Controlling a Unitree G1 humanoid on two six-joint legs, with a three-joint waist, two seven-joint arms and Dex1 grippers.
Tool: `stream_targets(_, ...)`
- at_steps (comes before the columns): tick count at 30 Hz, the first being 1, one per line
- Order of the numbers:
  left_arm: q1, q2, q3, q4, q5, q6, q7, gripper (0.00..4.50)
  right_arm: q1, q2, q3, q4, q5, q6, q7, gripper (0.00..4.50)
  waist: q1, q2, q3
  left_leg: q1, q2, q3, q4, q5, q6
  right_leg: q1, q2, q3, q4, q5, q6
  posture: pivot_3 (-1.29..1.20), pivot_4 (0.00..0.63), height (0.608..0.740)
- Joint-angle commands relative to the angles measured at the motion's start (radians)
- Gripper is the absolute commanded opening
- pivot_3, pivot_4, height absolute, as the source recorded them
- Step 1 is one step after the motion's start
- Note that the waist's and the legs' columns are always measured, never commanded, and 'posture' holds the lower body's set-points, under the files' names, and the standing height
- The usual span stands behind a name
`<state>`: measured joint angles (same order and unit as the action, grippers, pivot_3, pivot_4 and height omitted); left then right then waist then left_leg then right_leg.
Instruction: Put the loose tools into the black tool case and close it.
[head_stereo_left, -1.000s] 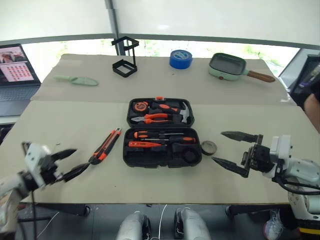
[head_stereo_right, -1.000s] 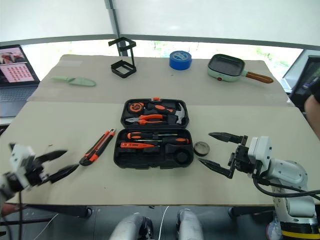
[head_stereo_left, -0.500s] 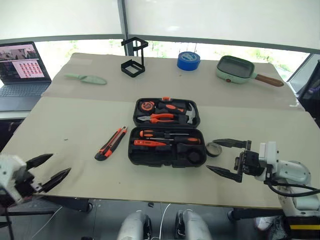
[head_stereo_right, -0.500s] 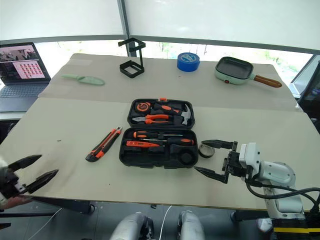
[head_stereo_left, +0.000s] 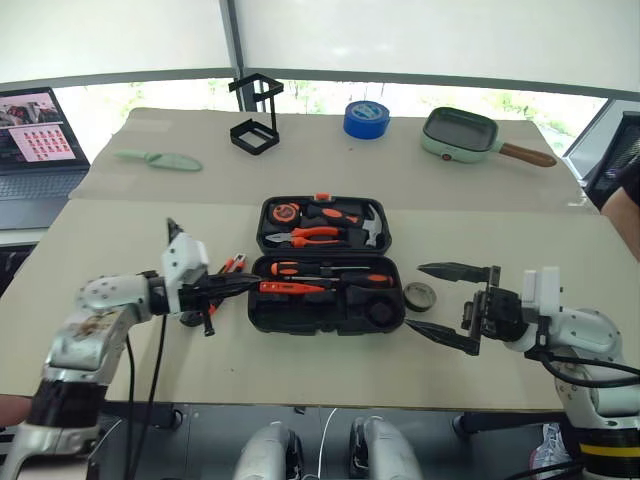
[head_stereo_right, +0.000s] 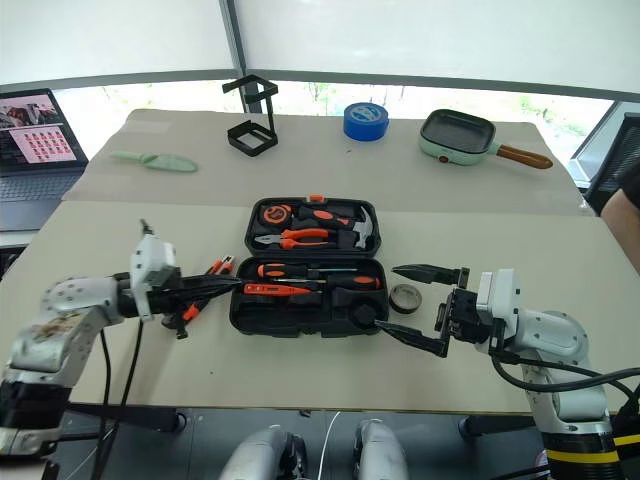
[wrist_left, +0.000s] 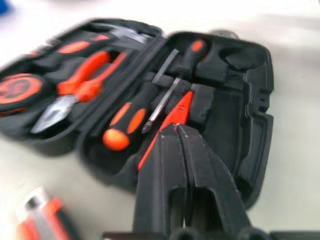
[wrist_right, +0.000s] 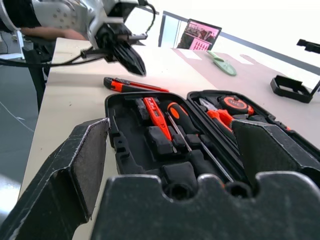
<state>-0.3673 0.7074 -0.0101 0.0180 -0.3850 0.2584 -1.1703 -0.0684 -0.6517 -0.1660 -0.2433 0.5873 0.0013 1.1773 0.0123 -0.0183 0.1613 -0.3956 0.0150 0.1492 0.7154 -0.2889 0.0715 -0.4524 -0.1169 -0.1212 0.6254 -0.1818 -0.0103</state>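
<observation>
three screwdrivers (head_stereo_left: 325, 278) inside open black tool case (head_stereo_left: 325, 262)

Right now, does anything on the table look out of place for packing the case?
Yes: the black-and-orange utility knife and small dark tape roll lie outside the open black plastic tool case, one on each side.

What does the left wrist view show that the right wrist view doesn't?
Left wrist view: a close look at the shut left pincer, empty, tips at the case rim near the orange screwdriver, and what looks like the hammer.
Right wrist view: the open right pincer, the laptop, the green scoop and the wire stand.
Both: the open tool case, pliers, tape measure and utility knife beside the case.
</observation>
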Motion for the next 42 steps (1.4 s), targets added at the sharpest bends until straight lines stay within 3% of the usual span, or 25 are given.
stream_targets(1, -0.102, -0.032, -0.085, 0.065, 0.062, -0.056, -0.046, 0.05, 0.011, 0.002, -0.019, -0.053, 0.013, 0.004, -0.027, 4.50, 0.001, 0.000, 0.000, 0.000, 0.000, 0.000, 0.000, 0.000, 0.000, 0.000, 0.000, 0.000, 0.000, 0.000, 0.000, 0.00, 0.150, 0.740)
stream_targets(6, -0.148, -0.047, -0.144, 0.146, 0.140, -0.150, -0.074, 0.05, 0.034, 0.003, -0.023, -0.071, 0.008, 0.001, -0.049, 4.50, -0.003, 0.000, 0.000, 0.000, 0.000, 0.000, 0.000, 0.000, 0.001, 0.000, 0.000, 0.001, -0.001, 0.001, -0.001, 0.00, 0.150, 0.740)
stream_targets(16, -0.173, -0.078, -0.170, 0.202, 0.189, -0.152, -0.058, 0.05, 0.070, 0.003, -0.023, -0.094, 0.007, -0.005, -0.076, 4.50, 0.001, 0.000, 0.000, -0.001, 0.000, -0.001, 0.001, 0.000, 0.003, -0.001, -0.001, 0.000, 0.000, 0.000, 0.000, 0.00, 0.150, 0.740)
stream_targets(30, -0.173, -0.108, -0.203, 0.233, 0.236, 0.001, -0.009, 0.05, 0.077, -0.004, -0.022, -0.104, 0.017, 0.010, -0.079, 4.50, 0.003, 0.000, 0.000, 0.003, 0.000, -0.001, 0.002, 0.000, 0.004, 0.005, -0.001, 0.000, 0.000, -0.002, 0.004, 0.00, 0.150, 0.740)
stream_targets(37, -0.156, -0.091, -0.165, 0.216, 0.213, -0.017, -0.019, 0.05, 0.085, -0.010, -0.029, -0.112, 0.024, 0.022, -0.081, 4.50, 0.002, 0.000, 0.000, 0.011, 0.000, -0.003, 0.001, -0.004, 0.009, 0.013, -0.011, 0.000, -0.001, -0.004, 0.007, 0.00, 0.150, 0.740)
stream_targets(42, -0.083, -0.097, 0.020, 0.121, 0.050, -0.079, -0.011, 0.05, 0.082, -0.011, -0.041, -0.105, 0.022, 0.018, -0.082, 4.50, -0.003, 0.000, 0.000, 0.010, 0.000, -0.004, -0.001, -0.002, 0.006, 0.012, -0.012, 0.001, -0.001, -0.004, 0.005, 0.00, 0.150, 0.740)
